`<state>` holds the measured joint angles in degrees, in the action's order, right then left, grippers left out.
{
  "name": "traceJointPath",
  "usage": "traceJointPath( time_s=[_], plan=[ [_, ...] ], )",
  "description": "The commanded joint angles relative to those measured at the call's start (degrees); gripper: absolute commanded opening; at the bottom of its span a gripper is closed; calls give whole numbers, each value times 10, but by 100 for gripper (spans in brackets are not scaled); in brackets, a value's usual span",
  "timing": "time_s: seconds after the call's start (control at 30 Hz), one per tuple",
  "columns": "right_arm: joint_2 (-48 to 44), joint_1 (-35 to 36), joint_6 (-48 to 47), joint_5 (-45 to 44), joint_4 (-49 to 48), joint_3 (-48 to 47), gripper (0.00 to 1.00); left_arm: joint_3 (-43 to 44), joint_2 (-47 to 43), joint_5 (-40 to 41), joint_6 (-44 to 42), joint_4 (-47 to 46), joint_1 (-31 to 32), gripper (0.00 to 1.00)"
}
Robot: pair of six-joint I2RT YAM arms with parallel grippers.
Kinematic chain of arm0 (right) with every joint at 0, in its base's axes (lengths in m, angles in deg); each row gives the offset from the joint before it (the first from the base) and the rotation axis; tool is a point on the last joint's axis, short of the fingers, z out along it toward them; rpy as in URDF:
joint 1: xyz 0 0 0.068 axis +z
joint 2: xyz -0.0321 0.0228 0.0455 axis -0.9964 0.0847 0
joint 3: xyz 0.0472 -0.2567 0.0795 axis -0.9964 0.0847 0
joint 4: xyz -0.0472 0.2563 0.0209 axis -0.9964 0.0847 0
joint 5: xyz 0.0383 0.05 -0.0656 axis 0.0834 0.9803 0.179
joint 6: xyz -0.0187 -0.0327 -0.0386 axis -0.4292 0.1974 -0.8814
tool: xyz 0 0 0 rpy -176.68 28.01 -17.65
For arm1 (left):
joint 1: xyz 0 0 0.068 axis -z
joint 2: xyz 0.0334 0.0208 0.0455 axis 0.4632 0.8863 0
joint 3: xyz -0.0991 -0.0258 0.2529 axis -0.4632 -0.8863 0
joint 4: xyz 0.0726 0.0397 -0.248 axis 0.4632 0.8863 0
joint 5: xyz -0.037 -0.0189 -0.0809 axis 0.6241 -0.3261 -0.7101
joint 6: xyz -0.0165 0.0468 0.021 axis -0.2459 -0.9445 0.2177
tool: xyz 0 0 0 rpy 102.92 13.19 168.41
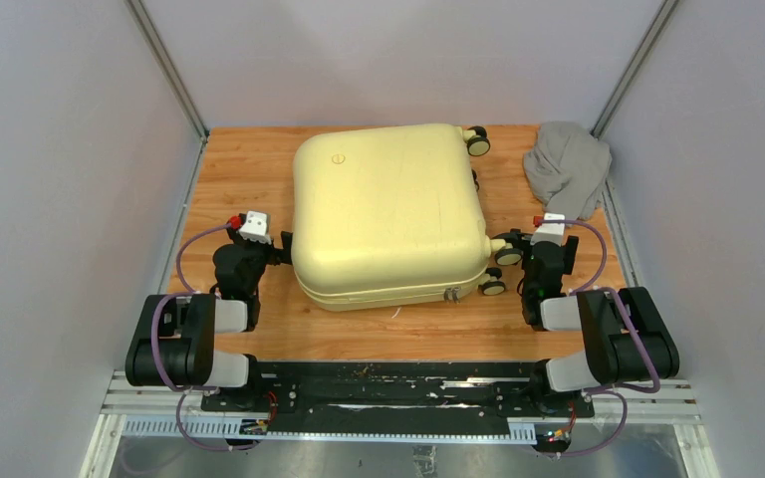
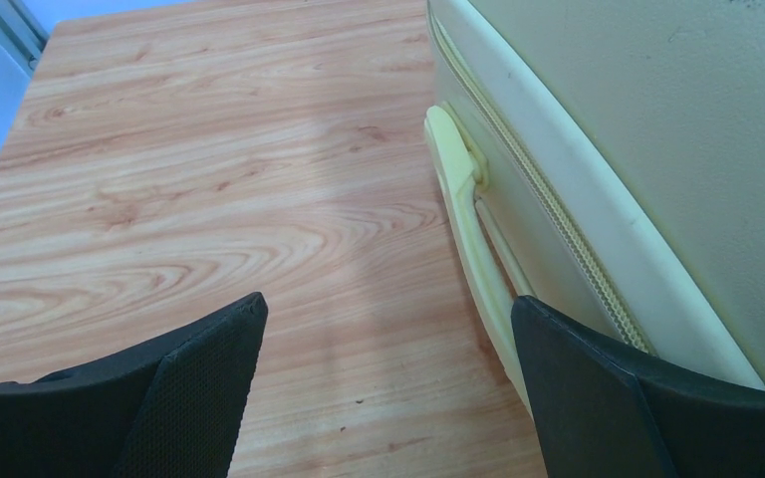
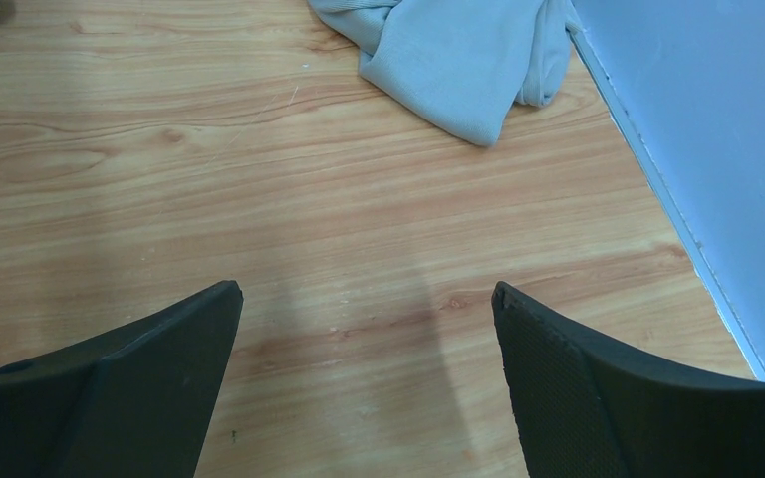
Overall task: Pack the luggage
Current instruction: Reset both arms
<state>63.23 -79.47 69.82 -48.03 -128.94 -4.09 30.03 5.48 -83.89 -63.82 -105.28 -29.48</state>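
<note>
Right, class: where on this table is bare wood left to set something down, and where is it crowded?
Widest bare wood: between the left wall and the closed yellow suitcase. Another strip runs between suitcase and arm bases. Crowded: right side, where the grey garment and suitcase wheels hem in the right gripper.

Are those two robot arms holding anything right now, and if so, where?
Nothing. The left fingers and right fingers are open and empty, beside the suitcase.
</note>
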Motion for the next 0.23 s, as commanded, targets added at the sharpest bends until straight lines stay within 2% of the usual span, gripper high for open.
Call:
traceJointPath(
  time_s=[0.0,0.2],
  plan=[
    [-8,-8,7,6,8,-4,100,3,1,12,-1,-5,3,100],
    [-8,-8,6,6,7,-4,100,4,2,13,-1,-5,4,100]
  ],
)
